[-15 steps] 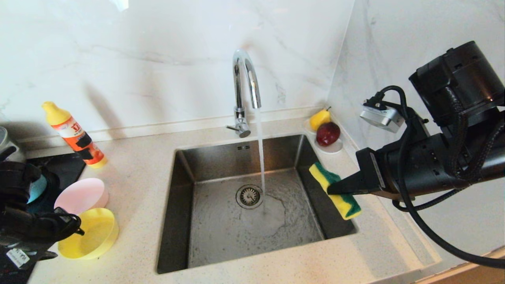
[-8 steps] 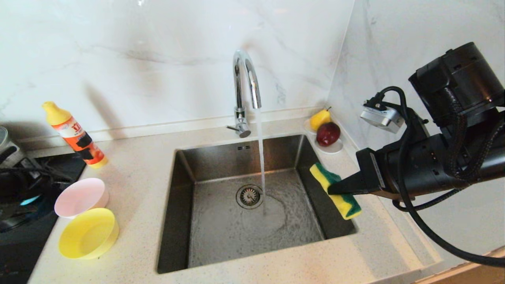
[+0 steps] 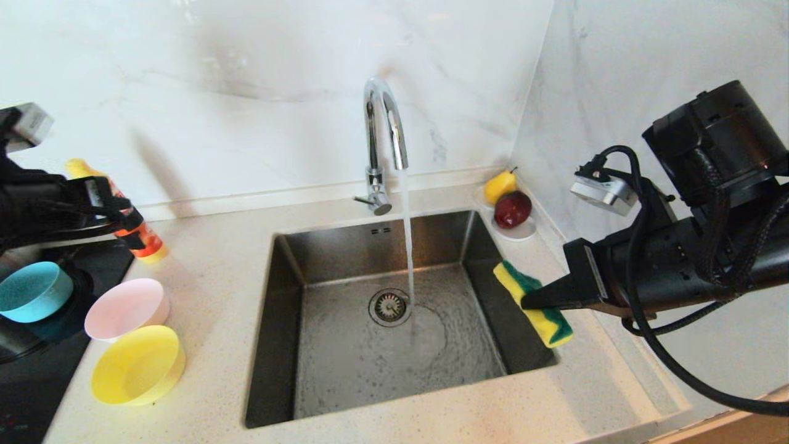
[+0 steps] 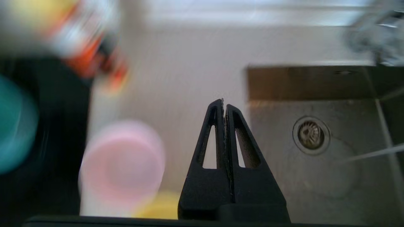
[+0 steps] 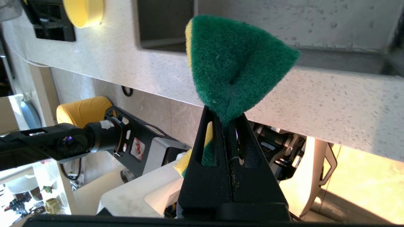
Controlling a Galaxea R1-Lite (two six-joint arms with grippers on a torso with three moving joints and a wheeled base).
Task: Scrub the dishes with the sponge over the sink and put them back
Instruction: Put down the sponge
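Observation:
Three bowls sit left of the sink (image 3: 345, 376): light blue (image 3: 31, 291) on the black cooktop, pink (image 3: 126, 308) and yellow (image 3: 137, 365) on the counter. My left gripper (image 3: 117, 206) hangs above and behind them, shut with nothing in it; in the left wrist view (image 4: 223, 102) its closed tips point at the bare counter between the pink bowl (image 4: 121, 160) and the drain (image 4: 311, 135). My right gripper (image 3: 524, 302) is shut on the sponge (image 3: 535, 303) over the sink's right rim. The sponge's green face (image 5: 233, 63) is pinched into a fold at the tips (image 5: 225, 118).
Water runs from the chrome faucet (image 3: 385, 123) onto the sink floor beside the drain (image 3: 389, 305). An orange detergent bottle (image 3: 147, 242) stands behind the bowls. A white saucer with fruit (image 3: 511, 213) sits in the back right corner against the wall. The black cooktop (image 3: 37, 382) fills the left edge.
My left arm has lifted away from the bowls, gone up and back, and its gripper has shut empty. The blue bowl now shows on the cooktop. The right gripper and sponge shifted slightly right.

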